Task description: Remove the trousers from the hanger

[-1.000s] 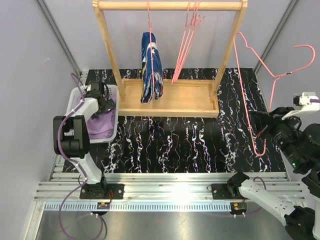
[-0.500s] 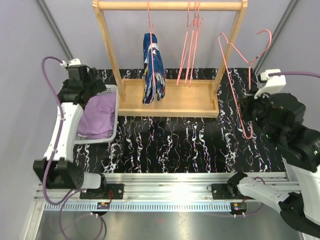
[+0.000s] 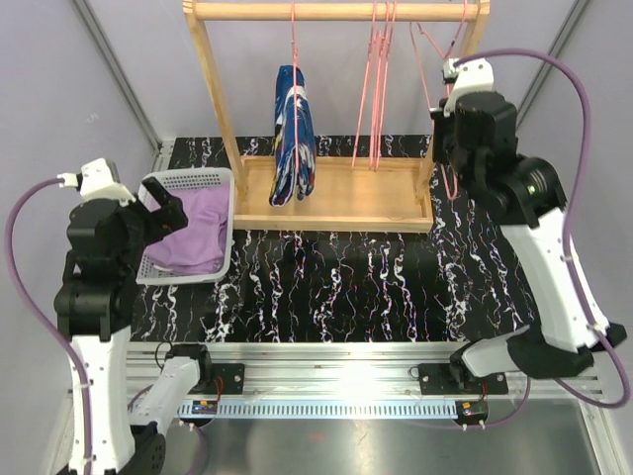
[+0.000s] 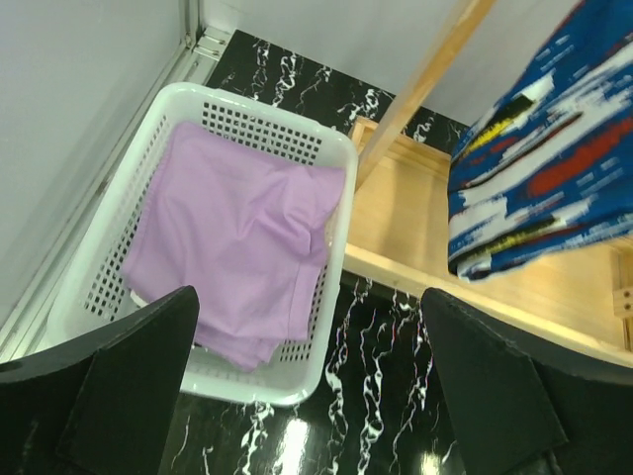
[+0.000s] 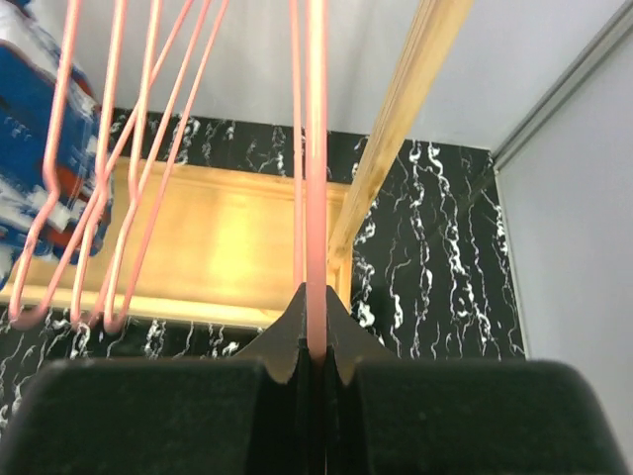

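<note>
The lilac trousers (image 3: pixel 193 233) lie crumpled in a white basket (image 3: pixel 188 178) at the left; they also show in the left wrist view (image 4: pixel 237 247). The dark blue splashed trousers (image 3: pixel 294 134) hang from a pink hanger on the wooden rack (image 3: pixel 336 12), and show in the left wrist view (image 4: pixel 544 168). My left gripper (image 4: pixel 307 396) is open and empty, high above the basket's near right corner. My right gripper (image 5: pixel 316 317) is shut on an empty pink hanger (image 5: pixel 316 178), held up at the rack's right post (image 3: pixel 450 148).
Several empty pink hangers (image 3: pixel 379 89) hang on the rail right of the blue trousers. The rack's wooden base tray (image 3: pixel 336 193) sits mid-table on the black marbled top. Grey walls close in left, right and behind.
My right arm has swung forward and to the left, carrying the empty hanger from the right table edge to the rack's right end. My left arm has lifted off the basket and pulled back.
</note>
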Robot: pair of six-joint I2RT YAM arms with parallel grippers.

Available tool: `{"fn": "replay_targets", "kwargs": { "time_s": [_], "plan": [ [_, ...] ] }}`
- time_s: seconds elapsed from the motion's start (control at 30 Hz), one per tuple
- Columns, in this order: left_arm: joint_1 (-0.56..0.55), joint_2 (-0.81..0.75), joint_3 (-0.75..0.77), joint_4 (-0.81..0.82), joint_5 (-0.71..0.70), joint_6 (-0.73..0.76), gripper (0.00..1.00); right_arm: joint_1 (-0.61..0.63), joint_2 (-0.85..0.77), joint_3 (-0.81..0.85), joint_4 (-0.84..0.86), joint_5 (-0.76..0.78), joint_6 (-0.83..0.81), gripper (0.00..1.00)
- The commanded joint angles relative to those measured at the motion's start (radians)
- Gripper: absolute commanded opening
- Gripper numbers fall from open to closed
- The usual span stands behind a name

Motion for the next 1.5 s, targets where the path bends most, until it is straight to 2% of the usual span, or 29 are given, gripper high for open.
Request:
{"fn": "replay_targets", "kwargs": {
  "time_s": [0.0,0.03,0.13,0.33,0.4,0.57,0.73,0.77,0.8,0.9,1.0,1.03,1.13,1.23,1.27,1.4,1.47],
  "plan": [
    [-0.001,-0.063,-0.032,-0.068,0.079,0.044,0.99,-0.083,0.090,0.139,0.059,-0.063,-0.025,0.00],
    [-0.001,-0.093,-0.027,-0.077,0.111,0.049,0.99,-0.136,0.113,0.159,0.058,-0.104,-0.019,0.00],
    [0.001,-0.135,-0.001,-0.119,0.131,0.064,0.99,-0.195,0.209,0.225,0.059,-0.161,-0.013,0.00],
    [-0.001,-0.169,0.016,-0.154,0.183,0.079,0.99,-0.241,0.314,0.274,0.087,-0.194,-0.036,0.00],
    [-0.001,-0.187,0.016,-0.163,0.212,0.076,0.99,-0.258,0.334,0.257,0.091,-0.192,-0.025,0.00],
    [-0.006,-0.199,0.130,-0.229,0.207,0.082,0.99,-0.269,0.342,0.205,0.113,-0.200,0.004,0.00],
    [-0.018,-0.207,0.151,-0.232,0.194,0.085,0.99,-0.269,0.282,0.107,0.157,-0.217,0.012,0.00],
    [-0.019,-0.207,0.144,-0.229,0.197,0.085,0.99,-0.269,0.277,0.104,0.157,-0.214,0.012,0.03],
    [-0.021,-0.207,0.143,-0.231,0.202,0.087,0.99,-0.269,0.273,0.099,0.159,-0.209,0.012,0.15],
    [-0.024,-0.207,0.155,-0.234,0.203,0.092,0.99,-0.269,0.245,0.092,0.157,-0.212,0.041,0.34],
    [-0.033,-0.203,0.169,-0.238,0.188,0.096,0.99,-0.269,0.210,0.090,0.156,-0.221,0.047,0.40],
    [-0.036,-0.201,0.170,-0.241,0.188,0.096,0.99,-0.269,0.192,0.101,0.142,-0.226,0.054,0.47],
    [-0.038,-0.201,0.166,-0.241,0.185,0.098,0.99,-0.269,0.141,0.115,0.098,-0.256,0.088,0.57],
    [-0.038,-0.203,0.149,-0.238,0.177,0.098,0.99,-0.269,0.080,0.124,0.056,-0.312,0.131,0.71],
    [-0.038,-0.203,0.144,-0.235,0.179,0.096,0.99,-0.269,0.067,0.130,0.046,-0.330,0.140,0.83],
    [-0.038,-0.201,0.128,-0.234,0.193,0.075,0.99,-0.269,0.046,0.177,0.003,-0.480,0.225,0.86],
    [-0.038,-0.202,0.120,-0.232,0.187,0.052,0.99,-0.267,0.059,0.213,-0.007,-0.534,0.295,0.84]
  ]
}}
